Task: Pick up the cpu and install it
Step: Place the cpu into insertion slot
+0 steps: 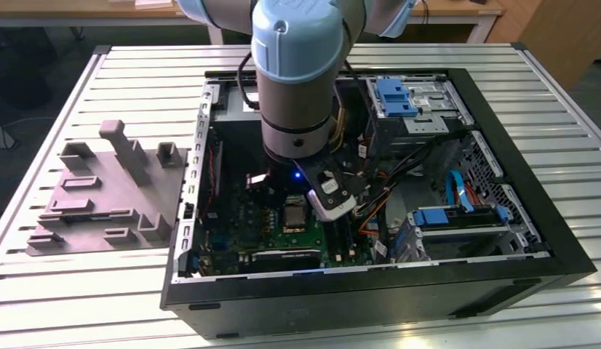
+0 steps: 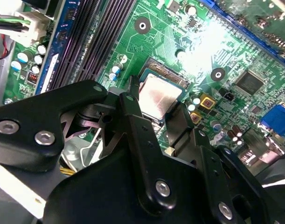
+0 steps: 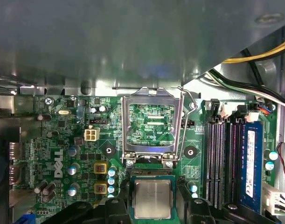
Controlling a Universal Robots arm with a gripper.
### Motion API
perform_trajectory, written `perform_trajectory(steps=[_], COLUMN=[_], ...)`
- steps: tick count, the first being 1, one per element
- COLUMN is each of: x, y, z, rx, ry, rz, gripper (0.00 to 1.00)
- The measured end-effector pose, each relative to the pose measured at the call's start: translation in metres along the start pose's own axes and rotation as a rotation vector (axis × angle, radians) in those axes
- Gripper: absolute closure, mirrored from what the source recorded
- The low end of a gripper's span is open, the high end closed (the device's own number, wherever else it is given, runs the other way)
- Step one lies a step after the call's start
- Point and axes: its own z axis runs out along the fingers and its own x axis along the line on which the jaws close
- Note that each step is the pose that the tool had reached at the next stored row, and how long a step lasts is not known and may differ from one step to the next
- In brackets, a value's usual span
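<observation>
Low at the centre of the exterior view, inside the open case (image 1: 562, 262), my gripper (image 2: 157, 100) straddles the cpu (image 3: 152, 199), which sits at the socket (image 2: 165, 71) beside the raised load plate (image 3: 125, 126), swung clear to admit it. The cpu is clamped between my fingers. The arm (image 1: 295, 80) stands vertical, wrist down over the motherboard (image 1: 271, 236).

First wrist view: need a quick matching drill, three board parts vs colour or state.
Things:
1. cpu
2. socket lid
3. memory stick

Colour or state:
a. swung open, standing up
b. blue
c. dull silver top

Pairs: 1-c, 2-a, 3-b
</observation>
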Motion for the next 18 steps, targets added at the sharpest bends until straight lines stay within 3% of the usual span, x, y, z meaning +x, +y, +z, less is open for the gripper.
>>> perform_trajectory(steps=[18], x=[0.0012], y=[-0.0015], z=[0.0075], rx=[-0.0002], ry=[0.0004], rz=[0.000], gripper=[0.53])
